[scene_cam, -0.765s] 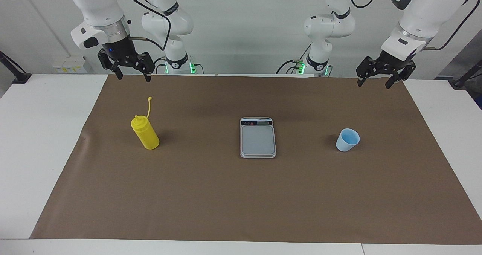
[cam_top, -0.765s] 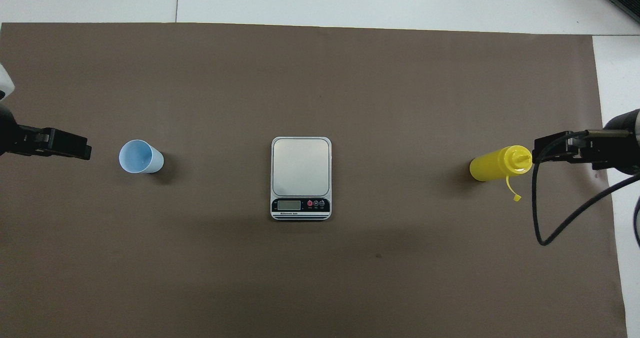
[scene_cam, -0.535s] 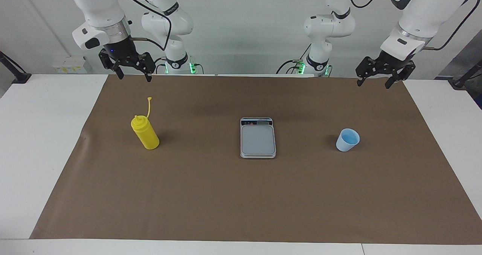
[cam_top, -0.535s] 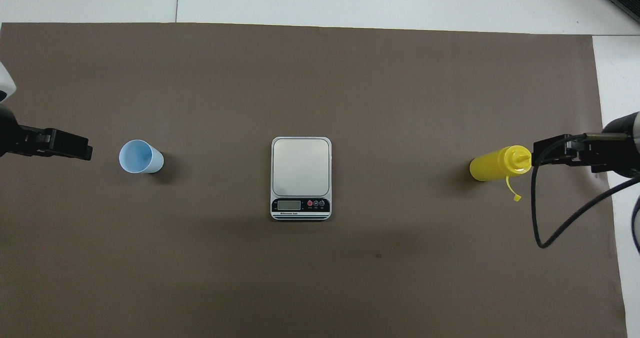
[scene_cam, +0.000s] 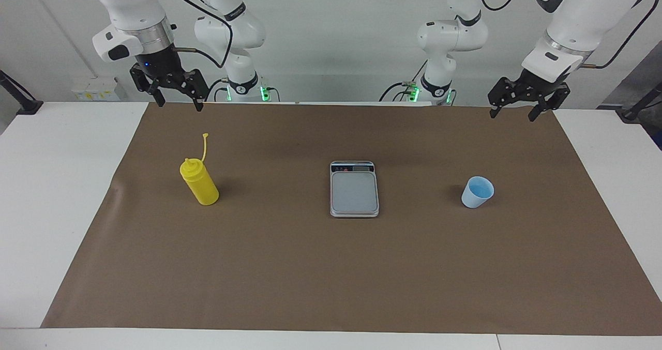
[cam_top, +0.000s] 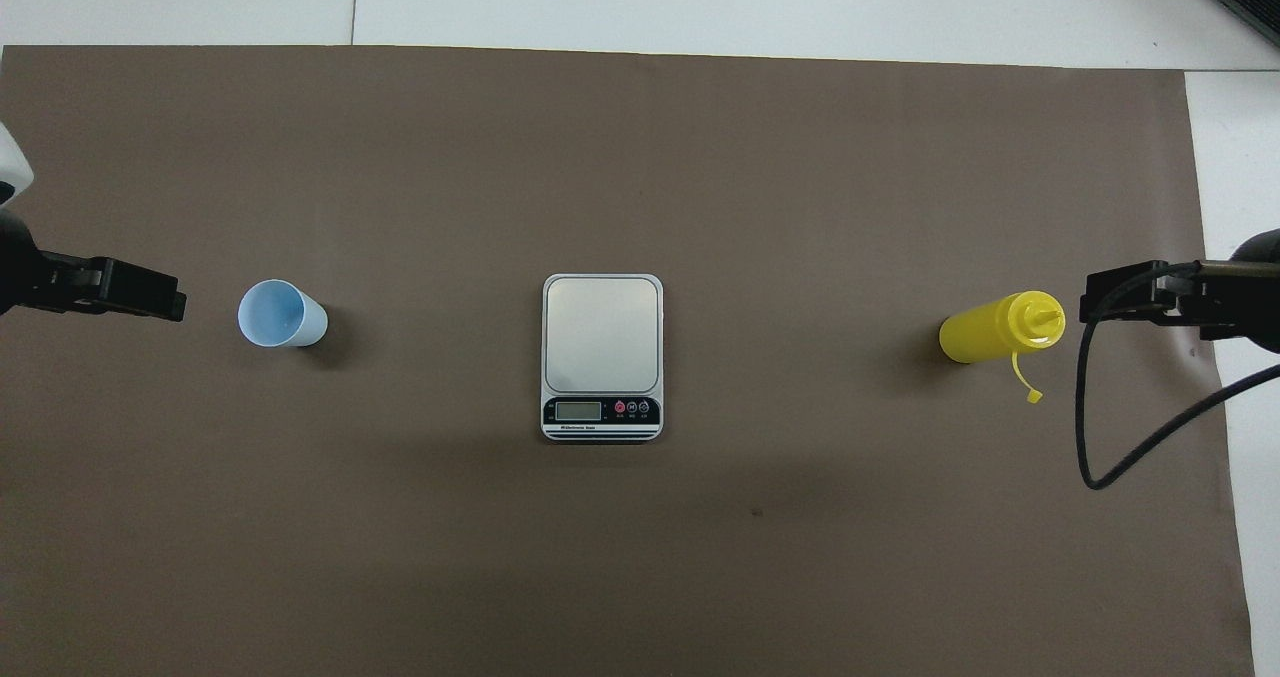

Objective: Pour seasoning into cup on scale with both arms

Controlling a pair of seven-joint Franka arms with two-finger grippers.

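The yellow seasoning bottle (scene_cam: pixel 200 184) stands upright on the brown mat toward the right arm's end, its cap tether sticking up; it also shows in the overhead view (cam_top: pixel 995 327). The light blue cup (scene_cam: pixel 477 192) (cam_top: pixel 280 314) stands upright on the mat toward the left arm's end. The scale (scene_cam: pixel 354 192) (cam_top: pixel 601 332) lies between them with nothing on its plate. My right gripper (scene_cam: pixel 179 105) (cam_top: pixel 1092 306) hangs open and empty, high over the mat by the bottle. My left gripper (scene_cam: pixel 513 116) (cam_top: pixel 172 303) hangs open and empty, high over the mat by the cup.
The brown mat (scene_cam: pixel 331 267) covers most of the white table (scene_cam: pixel 46 184). A black cable (cam_top: pixel 1110 457) loops down from the right arm over the mat's end.
My right gripper has drifted a little away from the bottle, toward the right arm's end of the table. The left gripper, bottle, cup and scale have not moved.
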